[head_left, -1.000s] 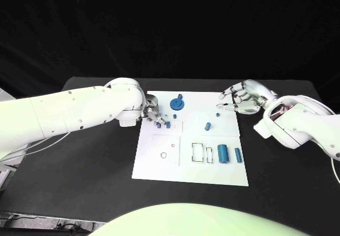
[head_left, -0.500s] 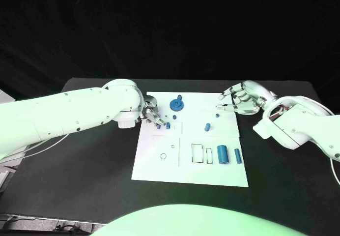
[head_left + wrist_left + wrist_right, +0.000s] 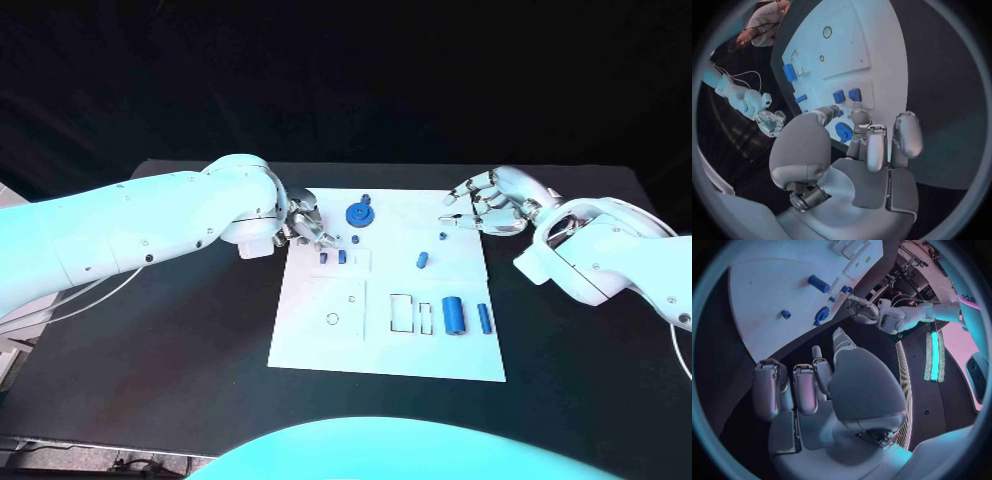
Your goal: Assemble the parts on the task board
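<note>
The white task board (image 3: 387, 340) lies mid-table. A blue gear-shaped part (image 3: 361, 211) sits near its far edge, and two small blue parts (image 3: 332, 257) stand side by side below it. My left hand (image 3: 303, 225) hovers at the board's far left edge, just above those two parts, fingers apart and holding nothing. In the left wrist view the left hand (image 3: 870, 150) has the gear (image 3: 844, 132) and the two parts (image 3: 847, 95) beyond its fingertips. My right hand (image 3: 488, 205) hangs over the board's far right corner, holding nothing, and in the right wrist view the right hand (image 3: 817, 385) is loosely bent.
A short blue piece (image 3: 421, 259) and a tiny peg (image 3: 440, 236) sit mid-board. A thick blue cylinder (image 3: 454, 313) and a thinner one (image 3: 485, 317) lie beside two rectangular slots (image 3: 411, 314). A ring hole (image 3: 333, 318) marks the board's left side.
My left hand has barely moved and still hovers just above the two small blue parts. The right hand has stayed put.
</note>
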{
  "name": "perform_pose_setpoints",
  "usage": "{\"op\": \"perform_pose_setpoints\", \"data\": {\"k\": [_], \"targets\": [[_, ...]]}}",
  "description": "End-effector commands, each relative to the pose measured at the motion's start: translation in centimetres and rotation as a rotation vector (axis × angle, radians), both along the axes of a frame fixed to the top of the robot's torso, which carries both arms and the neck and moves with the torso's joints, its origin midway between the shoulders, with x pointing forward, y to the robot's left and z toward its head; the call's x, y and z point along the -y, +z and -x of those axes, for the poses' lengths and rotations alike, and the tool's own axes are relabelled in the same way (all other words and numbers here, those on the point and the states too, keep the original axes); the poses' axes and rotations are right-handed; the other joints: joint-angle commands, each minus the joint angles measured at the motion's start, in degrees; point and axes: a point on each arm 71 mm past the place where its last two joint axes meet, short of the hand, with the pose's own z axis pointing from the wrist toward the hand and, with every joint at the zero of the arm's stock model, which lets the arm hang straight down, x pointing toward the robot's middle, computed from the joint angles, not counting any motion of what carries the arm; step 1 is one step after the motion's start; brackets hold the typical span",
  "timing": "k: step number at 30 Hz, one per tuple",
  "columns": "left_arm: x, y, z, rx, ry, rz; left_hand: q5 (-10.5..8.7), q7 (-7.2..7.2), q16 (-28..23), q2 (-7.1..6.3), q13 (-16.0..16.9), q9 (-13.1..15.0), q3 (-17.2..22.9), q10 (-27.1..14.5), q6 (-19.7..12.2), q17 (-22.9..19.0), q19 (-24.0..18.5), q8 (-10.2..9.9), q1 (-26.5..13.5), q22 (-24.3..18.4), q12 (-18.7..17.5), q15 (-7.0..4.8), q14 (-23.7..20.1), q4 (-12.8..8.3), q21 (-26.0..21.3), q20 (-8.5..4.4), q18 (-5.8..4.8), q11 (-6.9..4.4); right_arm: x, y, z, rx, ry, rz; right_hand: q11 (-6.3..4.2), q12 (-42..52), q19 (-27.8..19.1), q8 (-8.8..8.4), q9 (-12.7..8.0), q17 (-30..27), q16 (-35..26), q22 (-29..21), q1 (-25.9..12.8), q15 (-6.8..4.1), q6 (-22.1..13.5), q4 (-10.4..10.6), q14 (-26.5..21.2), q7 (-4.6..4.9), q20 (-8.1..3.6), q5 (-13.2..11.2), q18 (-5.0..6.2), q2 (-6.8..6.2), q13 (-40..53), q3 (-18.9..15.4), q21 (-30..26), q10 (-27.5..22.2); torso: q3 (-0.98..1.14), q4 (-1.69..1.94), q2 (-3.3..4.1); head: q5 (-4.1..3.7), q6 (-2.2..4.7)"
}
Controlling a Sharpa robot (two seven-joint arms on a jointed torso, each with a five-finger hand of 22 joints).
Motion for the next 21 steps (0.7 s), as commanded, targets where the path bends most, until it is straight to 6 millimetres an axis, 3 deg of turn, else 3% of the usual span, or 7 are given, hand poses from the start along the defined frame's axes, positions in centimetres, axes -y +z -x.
{"op": "perform_pose_setpoints", "data": {"k": [1,9,17,21], "targets": [[-0.13,0.19,0.03,-0.007,0.015,0.035,-0.12,0.2,-0.16,-0.23,0.13,-0.06,-0.3,-0.28,0.33,11.49,-0.38,0.04,-0.45,0.02,0.07,0.6,4.66,-0.03,-0.28,0.13,0.61,0.17,-0.1,0.01,0.06,0.008,0.014,0.002,0.03,-0.31,1.21,0.19,-0.05,2.72,-0.18,8.21,-0.26,0.06,-0.38,0.0,3.0,-0.14,0.07,0.39,0.96,-0.44,3.43,-0.23,-0.35,-0.25,0.01,0.03,-0.02,-0.01,0.02],[-0.54,0.28,0.19,-0.018,0.009,0.024,0.19,-0.02,-0.07,0.75,0.27,-0.16,-0.62,-0.22,0.55,11.62,-0.33,0.08,1.23,0.07,0.24,0.49,4.71,-0.36,-0.29,0.13,0.62,-0.01,-0.08,-0.02,0.07,0.006,0.014,0.003,0.05,-0.27,1.22,0.19,-0.08,2.78,-0.16,8.24,-0.29,0.07,-0.45,-0.02,3.01,-0.12,0.09,0.44,0.95,-0.37,3.46,-0.23,-0.33,-0.23,-0.04,0.05,0.0,0.12,0.08],[-0.62,0.31,0.78,-0.035,-0.014,0.035,0.24,-0.14,-0.06,1.23,-0.06,-1.11,-0.3,-0.53,0.32,11.62,-0.38,-0.74,8.45,0.07,0.06,0.33,4.7,-1.34,-0.41,0.02,0.62,-0.17,-0.06,-0.04,0.09,0.005,0.014,0.003,0.05,-0.15,1.29,0.22,-0.08,2.87,-0.12,8.33,-0.25,0.08,-0.44,-0.05,3.03,-0.13,0.09,0.48,0.91,-0.31,3.55,-0.2,-0.17,-0.14,-0.04,0.05,0.02,0.19,0.11],[-0.57,0.34,0.98,-0.035,-0.019,0.054,0.17,-0.11,-0.01,1.69,0.07,-1.43,-0.09,-0.44,0.49,11.7,-0.39,-0.93,9.44,0.09,0.14,0.37,4.73,-1.23,-0.41,0.04,0.62,-0.16,-0.07,-0.07,0.1,0.004,0.014,0.003,0.05,-0.15,1.29,0.22,-0.08,2.87,-0.12,8.33,-0.25,0.08,-0.44,-0.05,3.03,-0.13,0.09,0.48,0.91,-0.31,3.55,-0.2,-0.17,-0.14,-0.06,0.08,0.0,0.2,0.11]]}}
